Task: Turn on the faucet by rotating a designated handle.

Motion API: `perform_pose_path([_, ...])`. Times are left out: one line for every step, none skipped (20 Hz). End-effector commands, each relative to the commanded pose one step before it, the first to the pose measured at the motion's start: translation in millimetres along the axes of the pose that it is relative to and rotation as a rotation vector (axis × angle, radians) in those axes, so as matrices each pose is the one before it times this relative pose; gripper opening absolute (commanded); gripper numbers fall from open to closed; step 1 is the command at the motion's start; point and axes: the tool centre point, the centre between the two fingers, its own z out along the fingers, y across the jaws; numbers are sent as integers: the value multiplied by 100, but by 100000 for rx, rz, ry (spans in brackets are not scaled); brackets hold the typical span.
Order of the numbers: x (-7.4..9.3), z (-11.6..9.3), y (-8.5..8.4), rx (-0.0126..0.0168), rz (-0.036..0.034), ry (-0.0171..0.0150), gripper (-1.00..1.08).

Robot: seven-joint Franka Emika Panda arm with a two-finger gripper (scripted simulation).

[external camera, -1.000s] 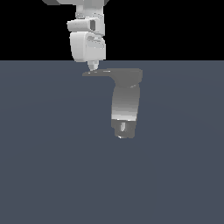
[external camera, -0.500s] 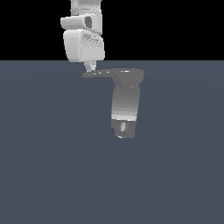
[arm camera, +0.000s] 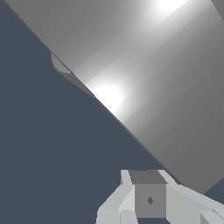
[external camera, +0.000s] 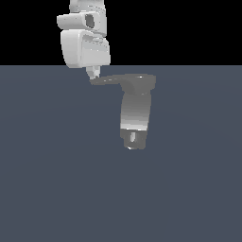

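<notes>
The faucet is standing on the flat dark grey-blue floor, a little toward the exterior view's right of the middle and well away from every edge of the picture. Its rounded grey body is shading from dark at the top to bright lower down, and it is ending in a darker stub with a small slot showing in it. The handle is joining the top of the body and is reaching out flat toward the exterior view's left, tapering to a thin point.

The white robot arm is hanging down from above, with its bulky wrist housing sitting over the thin end of the handle. The end effector is showing only as a small pale tip below that housing, and it is touching or sitting just beside the handle's pointed end. Whether its fingers are parted or closed together I cannot tell: the exterior view is showing them as one small shape.

In the wrist view, a broad grey metallic surface with bright highlights is filling much of the picture, cutting diagonally across the dark floor. A pale finger of the end effector is showing close to that surface's edge.
</notes>
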Motion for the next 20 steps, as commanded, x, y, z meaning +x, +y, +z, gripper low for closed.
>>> perform_pose_path([541, -15, 463, -91, 226, 120, -100])
perform_pose_path([157, 10, 238, -21, -65, 10, -100])
perform_pose_path([193, -3, 230, 0, 0, 0, -100])
perform_pose_path([193, -3, 230, 0, 0, 0, -100])
perform_pose_path([194, -3, 231, 0, 0, 0, -100])
perform_pose_path([194, -3, 231, 0, 0, 0, -100])
perform_pose_path([161, 9, 241, -21, -65, 8, -100])
perform_pose_path([195, -3, 232, 0, 0, 0, -100])
perform_pose_path([196, -3, 233, 0, 0, 0, -100])
perform_pose_path([196, -3, 233, 0, 0, 0, -100])
perform_pose_path([196, -3, 234, 0, 0, 0, -100])
perform_pose_path([164, 8, 243, -21, -66, 6, -100])
perform_pose_path([197, -3, 235, 0, 0, 0, -100])
perform_pose_path([198, -3, 236, 0, 0, 0, -100])
perform_pose_path([198, -3, 236, 0, 0, 0, -100])
perform_pose_path([198, -3, 237, 0, 0, 0, -100])
perform_pose_path([167, 7, 245, -21, -66, 4, -100])
perform_pose_path([199, -4, 238, 0, 0, 0, -100])
perform_pose_path([200, -4, 238, 0, 0, 0, -100])
perform_pose_path([200, -4, 239, 0, 0, 0, -100])
